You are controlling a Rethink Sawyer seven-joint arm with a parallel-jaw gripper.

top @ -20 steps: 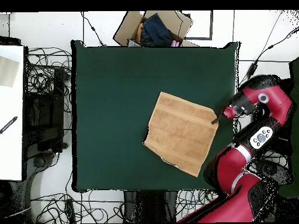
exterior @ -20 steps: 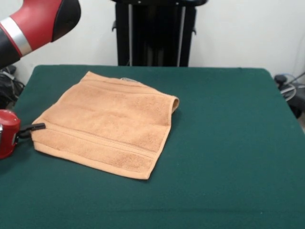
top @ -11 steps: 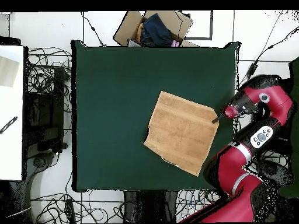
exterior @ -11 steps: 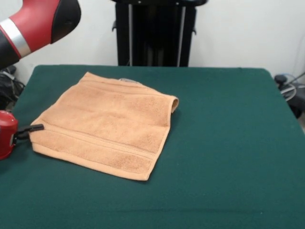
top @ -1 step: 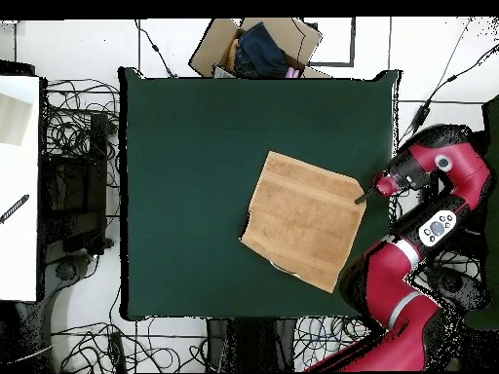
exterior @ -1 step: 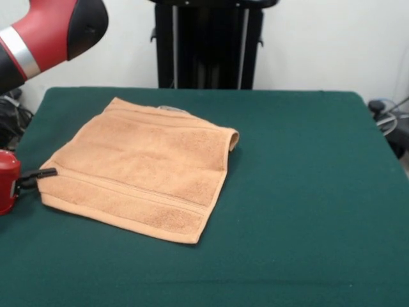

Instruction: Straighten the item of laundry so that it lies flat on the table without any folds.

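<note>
Towel (exterior @ -1 step: 142,177) lies on the left half of the green table (exterior @ -1 step: 307,192), nearest corner toward the front edge. Band stripes run parallel to its near hem. Gripper (exterior @ -1 step: 45,173) sits low at the towel's left corner, tip touching the edge; fingers are closed. Far right corner is curled up.
</note>
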